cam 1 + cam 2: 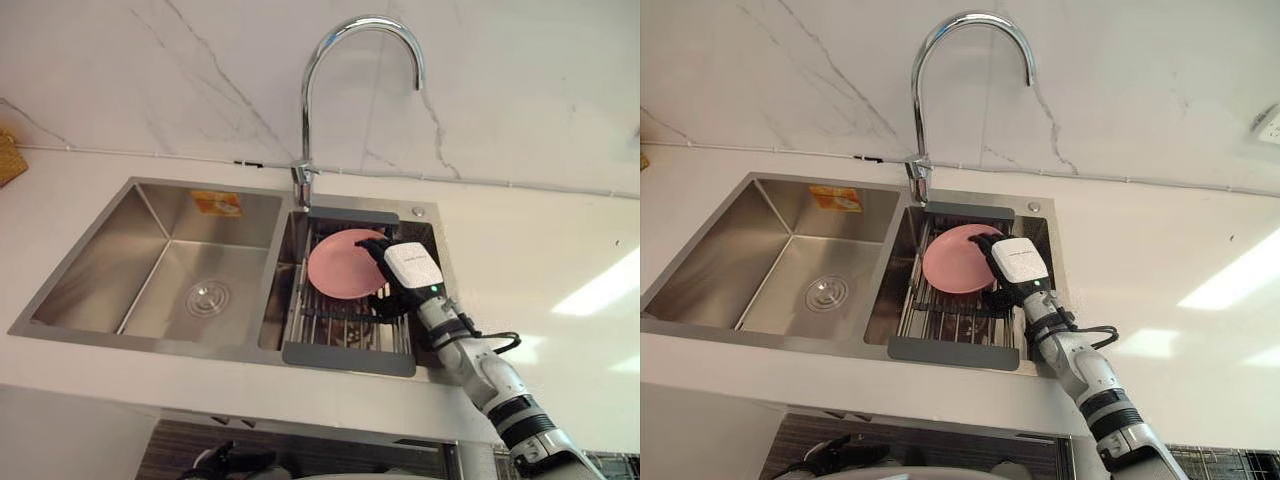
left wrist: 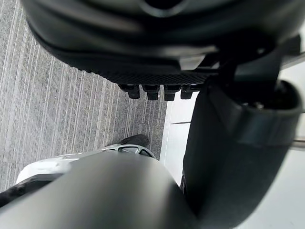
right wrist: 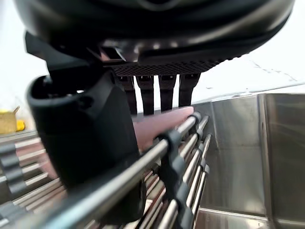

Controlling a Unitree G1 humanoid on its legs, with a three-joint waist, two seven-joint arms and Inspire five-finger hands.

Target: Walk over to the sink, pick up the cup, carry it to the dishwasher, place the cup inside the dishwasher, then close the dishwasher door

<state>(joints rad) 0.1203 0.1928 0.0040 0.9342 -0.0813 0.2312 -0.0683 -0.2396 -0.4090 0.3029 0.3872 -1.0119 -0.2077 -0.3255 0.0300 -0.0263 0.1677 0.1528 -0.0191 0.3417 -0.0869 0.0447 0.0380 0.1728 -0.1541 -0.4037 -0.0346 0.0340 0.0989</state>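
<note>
A pink, round, shallow cup (image 1: 338, 262) leans on the wire drying rack (image 1: 345, 328) over the sink's right basin. My right hand (image 1: 412, 266) with its white cover is at the cup's right rim. In the right wrist view its straight fingers (image 3: 153, 90) reach over the pink cup (image 3: 159, 123) while the thumb (image 3: 86, 138) sits on the near side by a rack bar; the hand is open and the cup still rests on the rack. My left hand (image 2: 157, 52) hangs low over the grey floor, fingers relaxed and holding nothing.
A tall curved faucet (image 1: 310, 110) stands behind the rack. The steel left basin (image 1: 120, 270) holds nothing but its drain. White countertop (image 1: 540, 260) surrounds the sink, with a marble wall behind. A yellow-brown object (image 1: 8, 156) sits at the far left.
</note>
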